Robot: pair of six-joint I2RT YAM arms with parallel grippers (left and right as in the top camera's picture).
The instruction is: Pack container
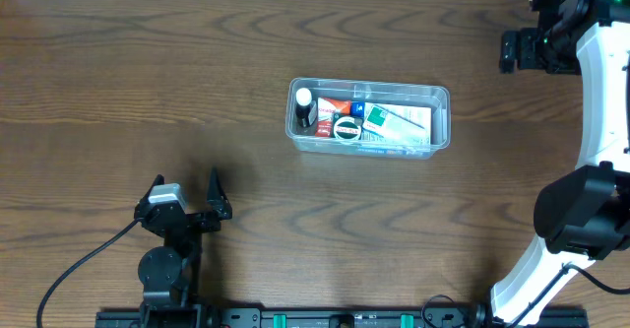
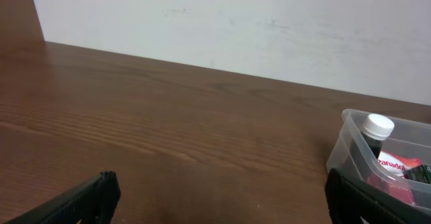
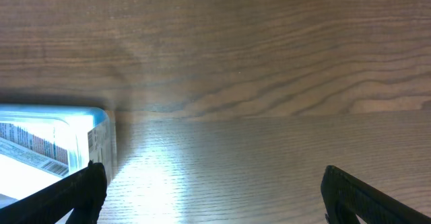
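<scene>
Your container (image 1: pixel 443 121), a clear tub, sits mid-table (image 1: pixel 148 72), holding a white-capped bottle (image 1: pixel 304 98) and packets. Your left gripper (image 1: pixel 187 198) rests near the front edge, well apart from the tub and to its lower left, fingers spread wide, empty. Your right gripper (image 3: pixel 215 200) hangs beyond the tub's right end, near the far edge, also wide and empty.

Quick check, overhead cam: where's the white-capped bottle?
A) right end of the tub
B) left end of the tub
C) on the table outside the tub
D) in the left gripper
B: the bottle stands inside the tub at its left end, next to the red packet.
</scene>
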